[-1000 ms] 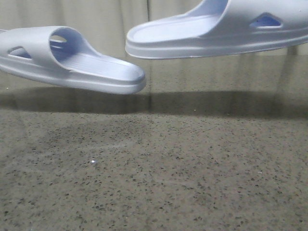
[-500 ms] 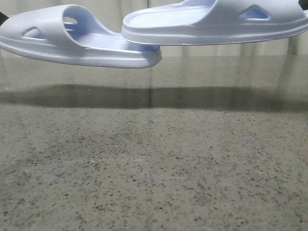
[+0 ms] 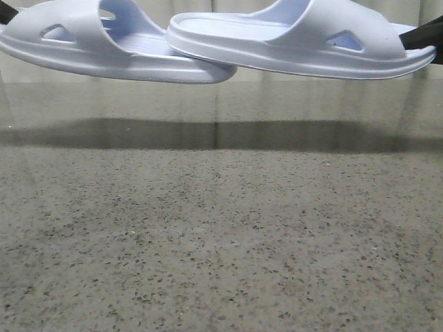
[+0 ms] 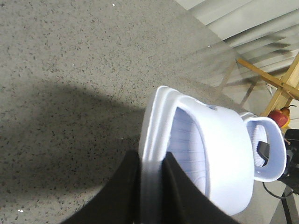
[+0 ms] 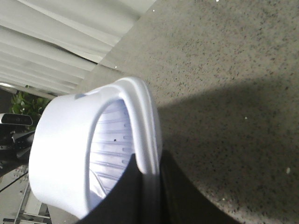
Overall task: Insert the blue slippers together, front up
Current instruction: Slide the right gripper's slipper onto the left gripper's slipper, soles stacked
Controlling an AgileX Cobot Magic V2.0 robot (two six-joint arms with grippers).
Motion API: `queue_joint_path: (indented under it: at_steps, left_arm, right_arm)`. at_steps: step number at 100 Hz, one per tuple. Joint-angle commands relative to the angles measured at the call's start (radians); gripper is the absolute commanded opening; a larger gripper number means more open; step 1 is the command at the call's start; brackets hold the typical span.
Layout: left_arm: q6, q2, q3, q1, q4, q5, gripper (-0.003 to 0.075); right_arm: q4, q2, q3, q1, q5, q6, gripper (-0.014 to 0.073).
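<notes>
Two pale lavender-blue slippers hang above the table in the front view. The left slipper point(image 3: 83, 41) is at the top left, its strap near my left gripper point(image 3: 5, 12). The right slipper point(image 3: 297, 41) is at the top right, held by my right gripper point(image 3: 423, 34). Its free end overlaps the left slipper's free end in front, tilted slightly up. In the left wrist view, my left gripper point(image 4: 152, 156) is shut on the sole rim of its slipper point(image 4: 219, 154). In the right wrist view, my right gripper point(image 5: 148, 161) is shut on the sole rim of its slipper point(image 5: 65, 149).
The speckled grey stone table point(image 3: 221, 242) lies below, with the slippers' shadow across its far part. Pale curtains hang behind. A wooden frame point(image 4: 275, 88) and a red object point(image 4: 280, 116) stand beyond the table's edge, as does a plant point(image 5: 21, 102).
The two slippers have come together: the left one rose and moved right, the right one came down and left. Their free ends, apart earlier, now overlap.
</notes>
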Motion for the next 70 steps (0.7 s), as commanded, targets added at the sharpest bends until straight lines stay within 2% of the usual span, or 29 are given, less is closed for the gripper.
queue_joint_path:
  at_steps: [1, 31, 70]
  left_arm:
    - [0.007, -0.043, -0.025, -0.011, -0.106, 0.073, 0.0015]
    - [0.011, -0.043, -0.025, -0.063, -0.136, 0.073, 0.0015]
    - [0.014, -0.043, -0.025, -0.11, -0.173, 0.073, 0.0015]
  right_arm:
    - [0.07, 0.01, -0.059, 0.034, 0.08, -0.04, -0.0104]
    - [0.07, 0.114, -0.202, 0.208, 0.013, -0.042, -0.0104]
    - [0.091, 0.249, -0.374, 0.396, 0.027, -0.042, -0.0104]
